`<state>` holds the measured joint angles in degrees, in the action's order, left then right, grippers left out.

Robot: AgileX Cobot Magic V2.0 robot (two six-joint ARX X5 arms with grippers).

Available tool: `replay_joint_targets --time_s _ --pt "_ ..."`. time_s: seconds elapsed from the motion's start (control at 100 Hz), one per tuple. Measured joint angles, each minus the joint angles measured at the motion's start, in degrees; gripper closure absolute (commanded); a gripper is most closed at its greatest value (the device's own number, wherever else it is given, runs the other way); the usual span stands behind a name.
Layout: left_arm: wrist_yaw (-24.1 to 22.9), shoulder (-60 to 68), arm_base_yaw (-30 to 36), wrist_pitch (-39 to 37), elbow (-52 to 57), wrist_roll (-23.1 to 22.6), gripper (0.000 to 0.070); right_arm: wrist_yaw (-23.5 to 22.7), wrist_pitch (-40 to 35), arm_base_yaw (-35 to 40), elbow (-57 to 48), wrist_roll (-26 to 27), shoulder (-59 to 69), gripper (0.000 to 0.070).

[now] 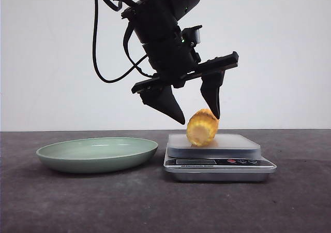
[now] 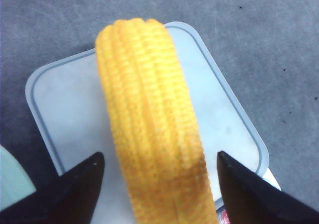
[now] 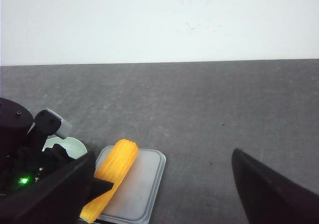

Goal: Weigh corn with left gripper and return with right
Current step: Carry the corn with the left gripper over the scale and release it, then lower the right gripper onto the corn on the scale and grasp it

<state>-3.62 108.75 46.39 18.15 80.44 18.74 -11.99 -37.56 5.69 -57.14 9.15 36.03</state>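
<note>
The corn (image 1: 202, 128), a stubby yellow-orange cob, lies on the platform of the silver kitchen scale (image 1: 219, 163). My left gripper (image 1: 199, 118) hangs just above it, open, one black finger on each side. In the left wrist view the corn (image 2: 149, 129) lies between the fingertips (image 2: 95, 160) with a gap on both sides, over the scale platform (image 2: 65, 99). My right gripper (image 3: 163, 157) is open and empty, high and off to the side, not in the front view. From it I see the corn (image 3: 118, 159) on the scale (image 3: 142, 184).
A shallow pale green plate (image 1: 96, 153) sits on the dark table left of the scale, empty; its rim shows in the right wrist view (image 3: 65, 145). The left arm (image 3: 17, 149) fills that view's lower left. A white wall stands behind.
</note>
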Motion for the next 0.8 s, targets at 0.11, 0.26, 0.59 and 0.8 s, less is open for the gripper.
replay_joint_targets --time_s 0.11,0.26,0.59,0.8 --pt "0.0 0.0 0.0 0.09 0.09 -0.11 0.0253 0.0 0.0 0.0 0.0 0.0 0.0 0.0145" --pt "0.0 -0.59 0.04 3.13 2.12 -0.59 0.0253 0.02 0.02 0.0 0.0 -0.24 0.0 0.0145" --pt "-2.12 -24.85 0.07 9.57 4.2 -8.37 0.0257 0.0 0.0 0.0 0.0 -0.35 0.0 0.0145" --pt "-4.66 -41.55 -9.33 16.92 4.48 -13.57 0.0266 -0.98 0.0 0.0 0.0 -0.35 0.0 0.0145"
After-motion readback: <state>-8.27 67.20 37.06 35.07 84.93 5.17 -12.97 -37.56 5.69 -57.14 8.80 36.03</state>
